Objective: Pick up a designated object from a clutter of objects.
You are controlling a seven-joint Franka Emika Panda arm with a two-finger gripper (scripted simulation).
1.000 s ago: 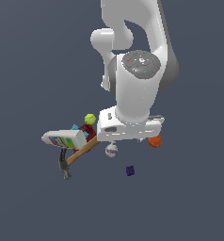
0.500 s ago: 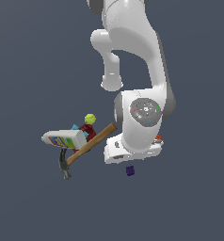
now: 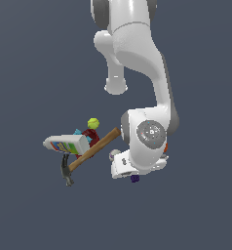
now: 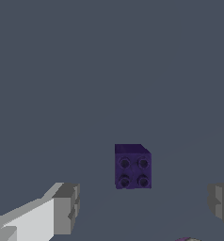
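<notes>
Our gripper (image 4: 142, 207) is spread wide: in the wrist view we see one grey fingertip (image 4: 67, 207) on one side and the other at the opposite edge of the frame, with nothing clamped in the gap. The purple cube (image 4: 132, 167) sits in that gap, a little beyond the line joining the tips, touching neither finger. We can make out four round studs on the face turned toward the camera (it reads as a small building brick). It rests on the plain dark grey floor (image 4: 109, 70).

In the exterior view our arm (image 3: 137, 58) bends down from the top of the frame, and the bulky white wrist (image 3: 145, 146) hangs low over the floor. The cube (image 3: 134, 178) peeks out just under the wrist's lower edge; the fingers themselves are hidden behind the wrist there.

Toward the exterior view's left lies the clutter. A wooden-handled hammer (image 3: 91, 152) lies at a slant, its dark head lowest and its handle end just beside the wrist. A white bottle with a multicoloured label (image 3: 67, 144) lies beside the handle. Behind it sit a dark red item (image 3: 91, 136) and a yellow-green ball (image 3: 93, 123). A white ball (image 3: 113, 154) is partly visible at the wrist's edge, and a sliver of orange ball (image 3: 165, 146) shows on the wrist's other side.
</notes>
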